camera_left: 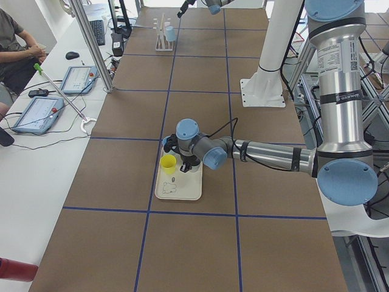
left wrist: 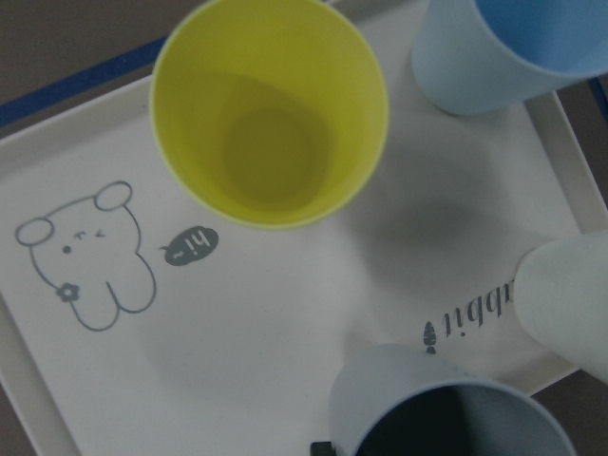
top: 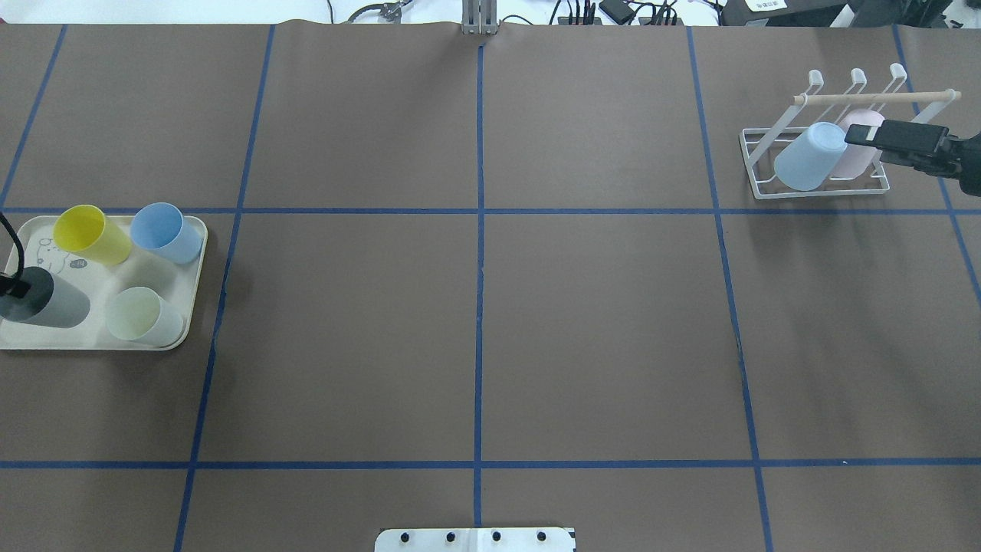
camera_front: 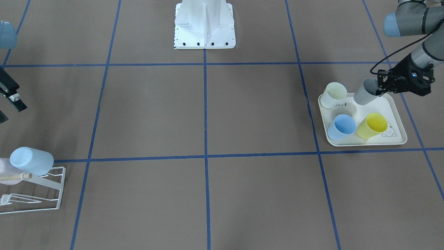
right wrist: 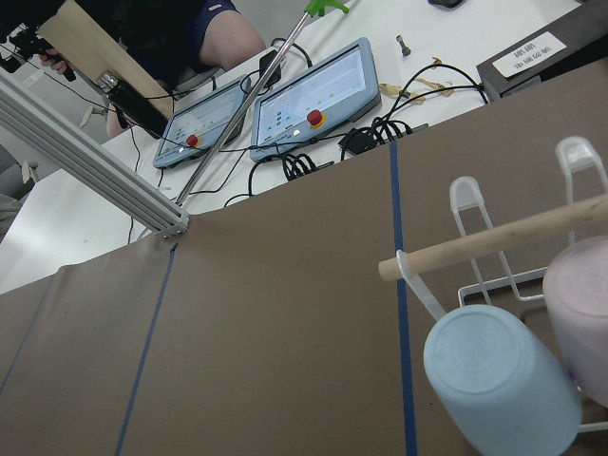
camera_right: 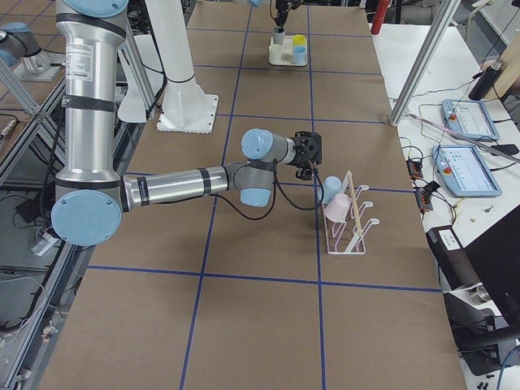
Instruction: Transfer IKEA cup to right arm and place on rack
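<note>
Brown paper covers the bench (camera_front: 242, 114), ruled with blue tape (camera_front: 205, 104); a person (camera_left: 12, 48) sits at the side desk (camera_left: 36, 152). The grey cup (camera_front: 365, 93) is over the rabbit tray (camera_front: 393, 111), the left claw (camera_front: 378, 91) at its rim; gripped or not, I cannot tell. The right claw (camera_front: 11, 111) gapes empty near the rack (top: 874, 97). Tray, grey cup aside: three cups, with yellow cup (camera_front: 373, 125), blue cup (camera_front: 342, 126), cream cup (camera_front: 333, 94). Rack: two, pale-blue cup (top: 808, 157) and pink cup (top: 854, 161).
</note>
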You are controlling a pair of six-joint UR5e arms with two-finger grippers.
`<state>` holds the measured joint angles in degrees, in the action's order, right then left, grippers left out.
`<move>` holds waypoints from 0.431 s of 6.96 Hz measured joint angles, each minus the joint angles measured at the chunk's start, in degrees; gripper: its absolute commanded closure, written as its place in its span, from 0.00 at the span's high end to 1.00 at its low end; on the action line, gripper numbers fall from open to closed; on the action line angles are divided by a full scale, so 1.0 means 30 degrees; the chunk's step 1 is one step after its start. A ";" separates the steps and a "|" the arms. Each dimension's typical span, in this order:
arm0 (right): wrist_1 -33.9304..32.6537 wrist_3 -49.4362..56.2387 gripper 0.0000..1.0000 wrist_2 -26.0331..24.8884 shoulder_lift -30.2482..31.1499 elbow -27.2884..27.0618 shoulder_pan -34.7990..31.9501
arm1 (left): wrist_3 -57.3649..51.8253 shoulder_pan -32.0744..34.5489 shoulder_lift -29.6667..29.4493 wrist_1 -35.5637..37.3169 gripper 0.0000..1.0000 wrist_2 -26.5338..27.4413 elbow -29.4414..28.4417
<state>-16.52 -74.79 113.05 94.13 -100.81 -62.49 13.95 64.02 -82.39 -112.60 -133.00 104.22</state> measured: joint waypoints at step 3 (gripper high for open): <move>-0.0001 -0.0001 1.00 0.0001 -0.0038 -0.0004 0.0010 | -0.0086 0.0780 -0.2213 0.5434 0.00 0.0540 0.3815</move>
<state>-16.52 -74.80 113.05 94.02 -100.83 -62.46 13.69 66.36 -89.03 -96.30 -131.39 115.67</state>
